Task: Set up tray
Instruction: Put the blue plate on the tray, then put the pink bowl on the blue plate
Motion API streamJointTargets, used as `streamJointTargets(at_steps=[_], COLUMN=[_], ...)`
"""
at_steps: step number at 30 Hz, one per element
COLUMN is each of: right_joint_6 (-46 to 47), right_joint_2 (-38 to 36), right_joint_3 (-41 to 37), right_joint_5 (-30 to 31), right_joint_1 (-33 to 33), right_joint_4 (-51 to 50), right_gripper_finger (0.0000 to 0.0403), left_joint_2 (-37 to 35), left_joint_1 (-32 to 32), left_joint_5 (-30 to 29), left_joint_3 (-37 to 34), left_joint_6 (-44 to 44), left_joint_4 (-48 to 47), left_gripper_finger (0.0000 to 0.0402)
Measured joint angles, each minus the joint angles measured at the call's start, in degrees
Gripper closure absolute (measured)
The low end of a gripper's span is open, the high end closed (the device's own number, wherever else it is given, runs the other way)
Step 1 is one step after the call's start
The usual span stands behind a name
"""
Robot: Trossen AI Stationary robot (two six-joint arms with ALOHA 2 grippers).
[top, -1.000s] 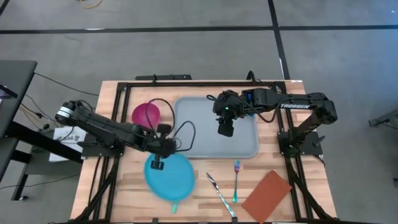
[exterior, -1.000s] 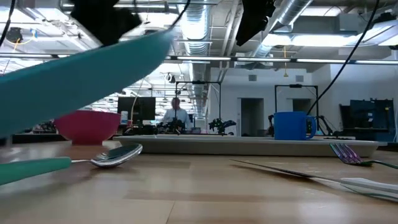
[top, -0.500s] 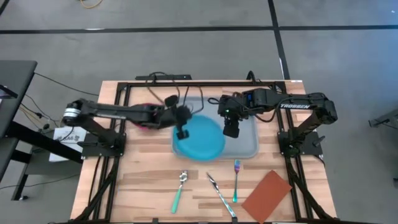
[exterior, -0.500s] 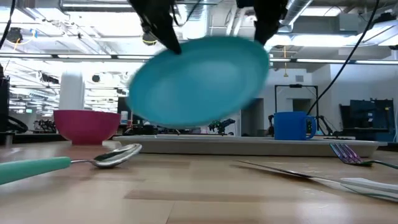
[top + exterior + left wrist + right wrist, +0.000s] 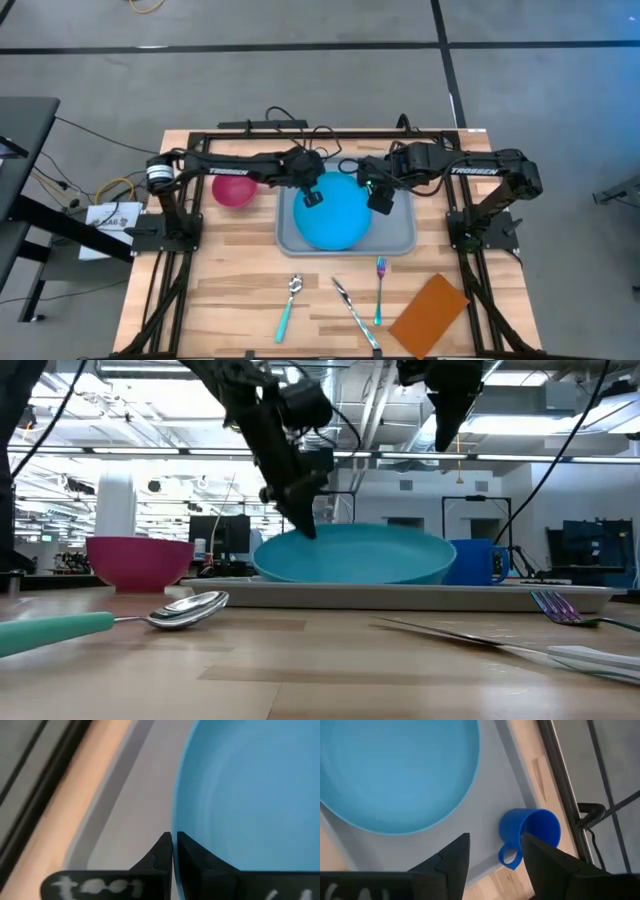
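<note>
The round bright-blue plate (image 5: 335,212) is held low and tilted over the grey-blue tray (image 5: 400,244), covering its left and middle part. My left gripper (image 5: 312,197) is at the plate's far-left rim, shut on it; in the low view the left gripper (image 5: 300,522) slants down onto the plate (image 5: 355,555). My right gripper (image 5: 381,200) hangs open above the tray's right part, touching nothing. In its wrist view the blue mug (image 5: 532,833) stands on the tray (image 5: 492,785) beyond the open fingers, next to the plate (image 5: 395,770). My left gripper (image 5: 172,847) pinches the plate's rim (image 5: 176,822) at its far-left edge between the two fingers, one above the rim and one beneath. The fingers come slanting down from the table's left. The plate is tilted, its far edge raised.
A pink bowl (image 5: 232,188) stands left of the tray. On the near part of the table lie a teal-handled spoon (image 5: 288,305), a knife (image 5: 352,310), a fork (image 5: 380,290) and an orange-brown napkin (image 5: 430,313). The blue mug (image 5: 475,563) stands on the tray's right part.
My left gripper has carried the plate from the table's near-left part up, across toward the far right, and down toward the tray. The plate was tilted in the air and is still tilted. My right gripper has shifted a little toward the right.
</note>
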Motion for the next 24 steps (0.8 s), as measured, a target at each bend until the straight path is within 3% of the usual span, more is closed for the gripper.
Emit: streamJointTargets(at_steps=[6, 20, 24], right_joint_6=[0.0, 1.0, 1.3], right_joint_2=[0.0, 0.0, 0.0], right_joint_3=[0.0, 0.0, 0.0], right_joint_5=[0.0, 0.0, 0.0], right_joint_1=[-0.1, -0.1, -0.1], right_joint_4=[0.0, 0.2, 0.2], right_gripper_finger=[0.0232, 0.0232, 0.0232], left_joint_2=[3.3, 3.8, 2.6], left_joint_1=[2.5, 3.0, 2.8], left_joint_5=[5.4, 4.3, 2.5], left_joint_3=[0.0, 0.0, 4.8], left_joint_6=[3.7, 10.4, 10.9], left_joint_4=[0.6, 1.5, -7.9], left_gripper_finger=[0.0383, 0.0290, 0.0283])
